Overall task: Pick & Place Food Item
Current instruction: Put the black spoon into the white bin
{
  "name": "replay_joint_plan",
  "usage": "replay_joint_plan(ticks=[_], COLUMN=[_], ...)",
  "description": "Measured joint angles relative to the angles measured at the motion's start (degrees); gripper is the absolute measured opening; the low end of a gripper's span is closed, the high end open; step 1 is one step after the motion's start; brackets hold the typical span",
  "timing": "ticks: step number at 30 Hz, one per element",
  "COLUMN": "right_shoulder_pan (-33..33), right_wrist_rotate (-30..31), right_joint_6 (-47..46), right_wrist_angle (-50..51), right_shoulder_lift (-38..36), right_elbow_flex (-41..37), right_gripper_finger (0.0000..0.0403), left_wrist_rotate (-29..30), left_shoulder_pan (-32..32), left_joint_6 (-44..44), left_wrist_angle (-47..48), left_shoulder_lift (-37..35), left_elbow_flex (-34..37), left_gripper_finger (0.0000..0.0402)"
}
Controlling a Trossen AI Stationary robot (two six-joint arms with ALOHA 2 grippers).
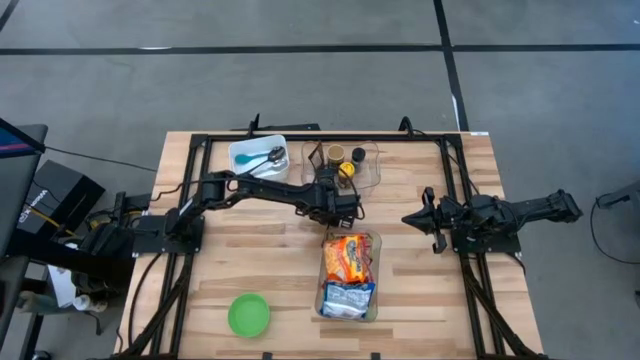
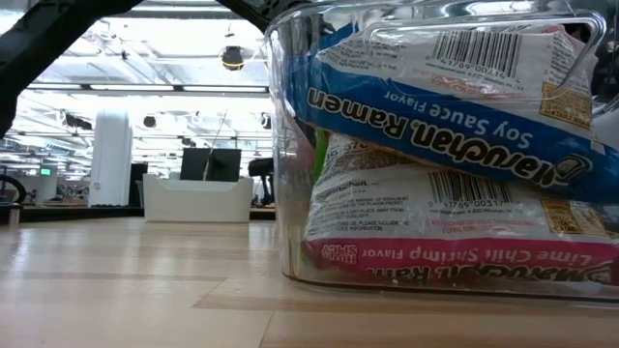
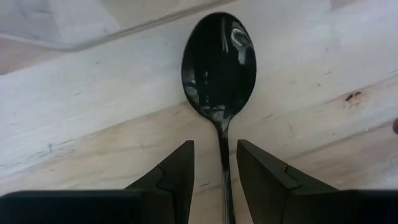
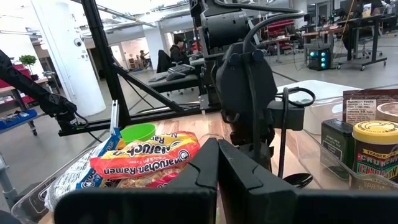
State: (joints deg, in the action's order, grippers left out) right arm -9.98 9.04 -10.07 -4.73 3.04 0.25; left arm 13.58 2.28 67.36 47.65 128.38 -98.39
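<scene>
Part open above a black spoon's handle, the left end effector (image 3: pixel 214 171) sits low over the desk (image 1: pixel 270 260); the right end effector (image 1: pixel 412 218) waits, fingers together.

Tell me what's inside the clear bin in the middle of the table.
The clear bin holds Maruchan ramen packets: an orange one on top, a blue soy sauce one, a lime chili shrimp one beneath. Anything deeper is covered.
</scene>
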Motion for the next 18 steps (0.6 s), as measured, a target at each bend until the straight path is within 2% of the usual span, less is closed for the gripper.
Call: replay_joint_plan(ticks=[18], right_shoulder_pan=[0.0], right_wrist_rotate=[0.0], right_joint_6=[0.0], right_wrist_angle=[0.0], right_shoulder_lift=[0.0], right_elbow_flex=[0.0], right_gripper_finger=[0.0000], left_wrist_rotate=[0.4], left_shoulder_pan=[-0.6], left_joint_6=[0.2], left_wrist_angle=[-0.4], left_shoulder_lift=[1.4], left_elbow_flex=[-0.1], left_gripper_finger=[0.0115])
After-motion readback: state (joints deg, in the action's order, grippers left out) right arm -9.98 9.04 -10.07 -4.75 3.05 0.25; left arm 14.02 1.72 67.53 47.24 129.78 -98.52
